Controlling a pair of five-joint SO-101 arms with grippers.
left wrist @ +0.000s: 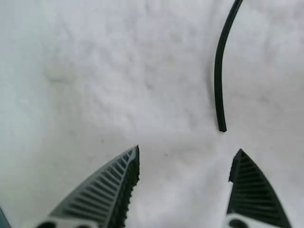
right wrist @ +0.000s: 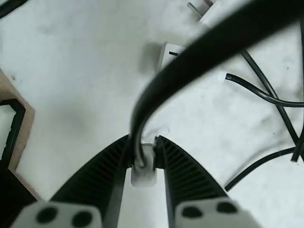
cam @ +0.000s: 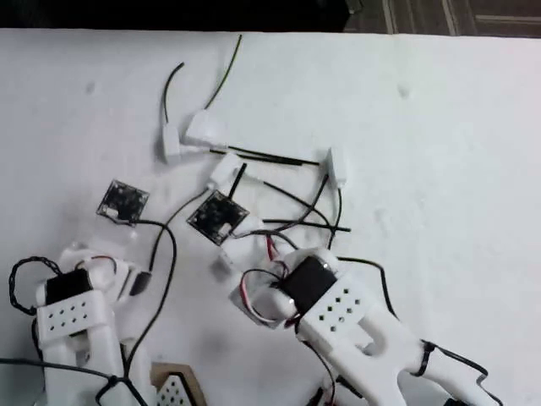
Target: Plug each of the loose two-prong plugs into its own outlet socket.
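Note:
Two black square camera boards on my arms are left of the table's middle. Loose white two-prong plugs with black cords lie beyond them: a pair at the back, one near the boards, one to the right. My right gripper is shut on a small white plug, and the plug's black cord arches up out of the grip. Another white plug body lies on the table ahead of it. My left gripper is open over bare table, near a black cord's end.
Black cords tangle across the table between the plugs and the right arm. The left arm stands at the front left. A wooden piece sits at the front edge between the arms. The table's right side is bare white.

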